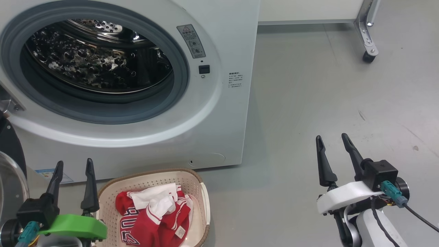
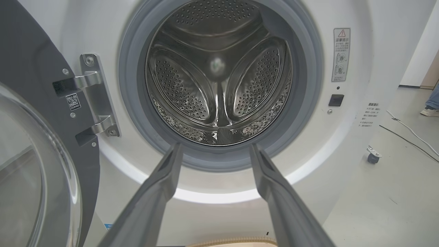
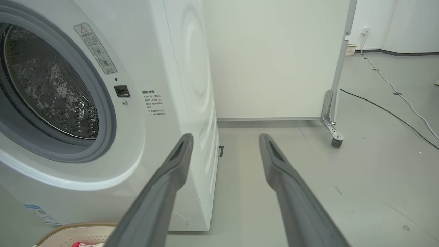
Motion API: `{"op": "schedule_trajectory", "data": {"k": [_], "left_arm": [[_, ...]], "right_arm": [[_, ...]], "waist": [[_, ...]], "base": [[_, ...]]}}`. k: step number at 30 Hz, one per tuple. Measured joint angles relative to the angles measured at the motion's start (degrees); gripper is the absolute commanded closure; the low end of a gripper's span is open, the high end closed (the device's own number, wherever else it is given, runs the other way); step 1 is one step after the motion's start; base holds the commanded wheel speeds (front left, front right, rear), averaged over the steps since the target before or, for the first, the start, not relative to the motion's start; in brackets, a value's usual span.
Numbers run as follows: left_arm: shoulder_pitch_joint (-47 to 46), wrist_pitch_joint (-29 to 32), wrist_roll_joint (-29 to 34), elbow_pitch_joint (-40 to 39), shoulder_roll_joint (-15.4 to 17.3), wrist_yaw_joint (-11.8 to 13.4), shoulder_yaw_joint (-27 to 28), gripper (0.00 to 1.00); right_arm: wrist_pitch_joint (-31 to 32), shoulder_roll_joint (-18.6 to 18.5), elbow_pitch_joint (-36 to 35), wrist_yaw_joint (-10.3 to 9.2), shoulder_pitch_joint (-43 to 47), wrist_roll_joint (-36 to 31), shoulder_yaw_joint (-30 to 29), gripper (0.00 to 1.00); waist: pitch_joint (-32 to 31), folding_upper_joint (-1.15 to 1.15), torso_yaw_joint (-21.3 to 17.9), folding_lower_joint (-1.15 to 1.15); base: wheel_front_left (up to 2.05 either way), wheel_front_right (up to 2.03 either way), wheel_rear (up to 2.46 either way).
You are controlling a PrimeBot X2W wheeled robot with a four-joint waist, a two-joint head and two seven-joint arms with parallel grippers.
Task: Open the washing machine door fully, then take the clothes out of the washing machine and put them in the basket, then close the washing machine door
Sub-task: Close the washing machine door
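Green plastic backs the left gripper (image 1: 74, 163) at the lower left of the head view, its two dark fingers spread apart and holding nothing. The right gripper (image 1: 332, 136), on a white mount at the lower right, likewise has its fingers parted and bare, hovering over the grey floor (image 1: 325, 89). Just beside the left gripper sits the basket (image 1: 151, 174), cream with a brown woven-look rim, on the floor right in front of the washing machine (image 1: 219, 113). The clothes (image 1: 154, 216) lie crumpled inside the basket, red with white lining turned up on top. At the far left edge the washing machine door (image 1: 9, 178) stands swung open, its glass bowl and black rim partly cut off; in the left wrist view it hangs from a metal hinge (image 2: 96, 96). Behind the grey gasket (image 1: 103, 113) is the perforated steel drum (image 1: 96, 58). Farther off to the right, a white panel (image 3: 274, 58) stands on a caster (image 1: 368, 56), and cables (image 3: 387, 109) trail across the floor.
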Motion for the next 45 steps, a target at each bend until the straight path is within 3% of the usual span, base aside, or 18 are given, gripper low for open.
{"op": "schedule_trajectory", "data": {"k": [45], "left_arm": [[0.0,0.0,0.8,-2.3,-0.3,0.1,1.2,0.00]], "right_arm": [[0.0,0.1,-0.4,-0.01,0.0,0.0,-0.4,0.00]], "waist": [[1.2,0.00,1.1,0.00]], "base": [[-1.01,1.01,0.00]]}}
